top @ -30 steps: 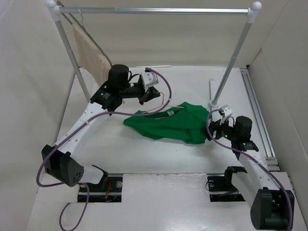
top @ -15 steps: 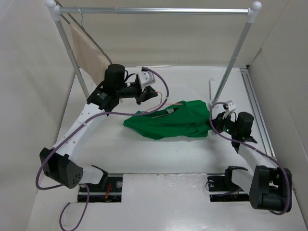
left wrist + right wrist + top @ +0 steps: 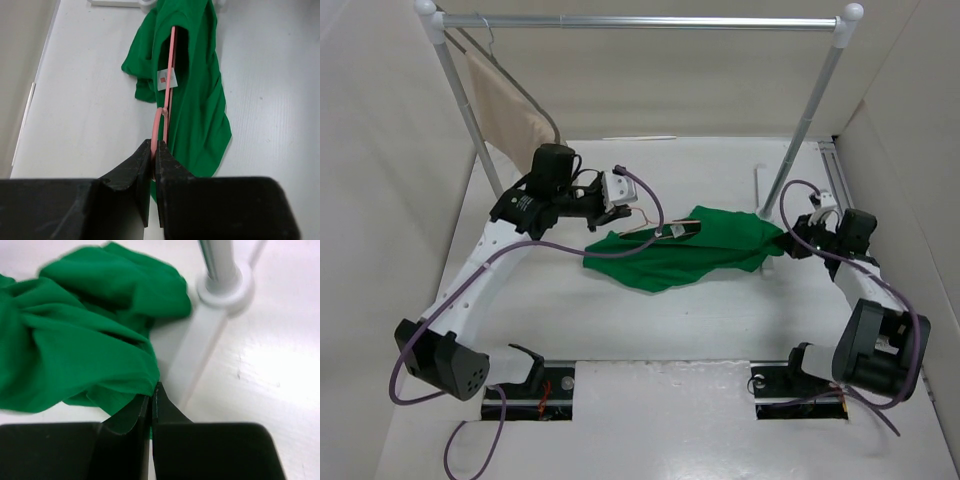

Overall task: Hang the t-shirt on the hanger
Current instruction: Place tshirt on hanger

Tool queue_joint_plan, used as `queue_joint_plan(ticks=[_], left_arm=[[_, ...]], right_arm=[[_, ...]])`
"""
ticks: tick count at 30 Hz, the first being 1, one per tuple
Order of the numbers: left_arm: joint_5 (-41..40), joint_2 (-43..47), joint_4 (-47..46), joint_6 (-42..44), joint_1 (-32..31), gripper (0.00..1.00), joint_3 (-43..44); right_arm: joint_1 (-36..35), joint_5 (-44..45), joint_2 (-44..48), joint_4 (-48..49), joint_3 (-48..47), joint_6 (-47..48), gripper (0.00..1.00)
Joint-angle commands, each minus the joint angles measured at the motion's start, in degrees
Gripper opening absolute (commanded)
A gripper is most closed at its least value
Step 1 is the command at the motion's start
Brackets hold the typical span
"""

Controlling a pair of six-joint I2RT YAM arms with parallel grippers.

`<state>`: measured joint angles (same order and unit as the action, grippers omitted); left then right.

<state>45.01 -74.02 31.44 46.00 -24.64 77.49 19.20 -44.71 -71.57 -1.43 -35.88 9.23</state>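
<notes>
**Left pincer (image 3: 154, 146) clamps the hanger (image 3: 171, 65) hook, right pincer (image 3: 151, 391) nips the shirt (image 3: 200, 100)**

The left pincer's jaws are pressed together on the hanger's hook. The pink wire runs straight out ahead of the fingertips and into the shirt's neck opening. A white label (image 3: 163, 79) with a small red mark lies against the wire, just past the hook. The shirt spreads out ahead of this pincer, mostly to the right of the wire as its own camera sees it. It lies on the table (image 3: 75, 100), with a bunched fold to the left of the wire. How far the wire reaches inside the cloth I cannot tell.

The right pincer is closed too, pinching an edge of the shirt right at its fingertips. The bulk of the green cloth is heaped ahead of it and to the left. Ahead and to the right stands the round foot of the rack (image 3: 225, 287), with the pole rising out of it. A white bar of the rack's base runs from that foot back toward the fingertips, just beside the pinched cloth.

From above, the shirt is drawn out between the two pincers. The left one is at the collar end and the right one is at the far end, near the rack's right pole. A beige cloth (image 3: 510, 110) hangs at the rack's left end, behind the left arm.
</notes>
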Motion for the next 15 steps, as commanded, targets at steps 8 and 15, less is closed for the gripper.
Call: queue_joint_plan(ticks=[8,15], left_arm=[[1.57,3.88,5.75,7.63,0.39,0.0,1.44],[3.76,3.71,-3.67,-2.05,0.39,0.0,2.49]], right_arm=[[11.38,-7.69,-7.44,-9.11,-4.9,6.84,0.0],[11.38,-6.01,-6.05,-12.71,-4.19,10.71,0.71]])
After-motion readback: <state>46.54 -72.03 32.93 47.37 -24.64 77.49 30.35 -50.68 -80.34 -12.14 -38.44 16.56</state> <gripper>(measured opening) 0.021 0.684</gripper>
